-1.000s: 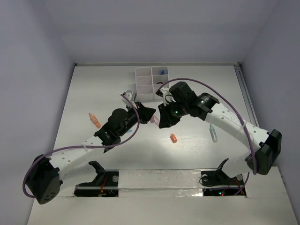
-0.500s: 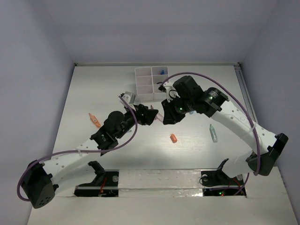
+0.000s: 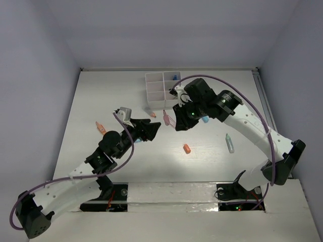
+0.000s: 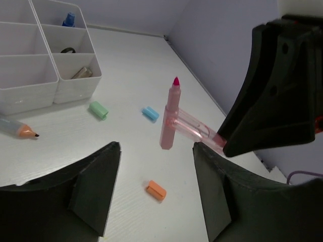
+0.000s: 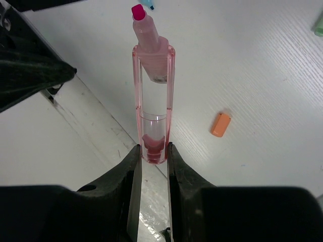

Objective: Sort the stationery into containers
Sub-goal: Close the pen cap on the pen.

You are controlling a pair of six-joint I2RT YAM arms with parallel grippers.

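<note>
My right gripper [image 3: 177, 122] is shut on the clear end of a pink marker [image 3: 167, 119], held above the table just in front of the white organiser box [image 3: 147, 83]. In the right wrist view the marker [image 5: 153, 85] sticks straight out of the gripper [image 5: 152, 151], magenta tip away from the fingers. My left gripper [image 3: 151, 128] hangs open and empty a little left of the marker [image 4: 170, 117]. Its fingers frame an orange bit [image 4: 156, 190] lying on the table below. A blue-capped bottle [image 4: 69, 19] stands in a back compartment of the organiser [image 4: 50, 75].
A green bit [image 4: 98, 110] and a blue bit [image 4: 150, 113] lie in front of the box. An orange-tipped marker [image 4: 17, 128] rests beside it. An orange marker [image 3: 101, 129] lies far left, and a pale-green marker [image 3: 230, 143] lies right. The orange bit [image 3: 186, 148] sits mid-table.
My left gripper has opened off the pink marker and drawn back to the left. The right gripper has kept its grip and shifted slightly toward the box.
</note>
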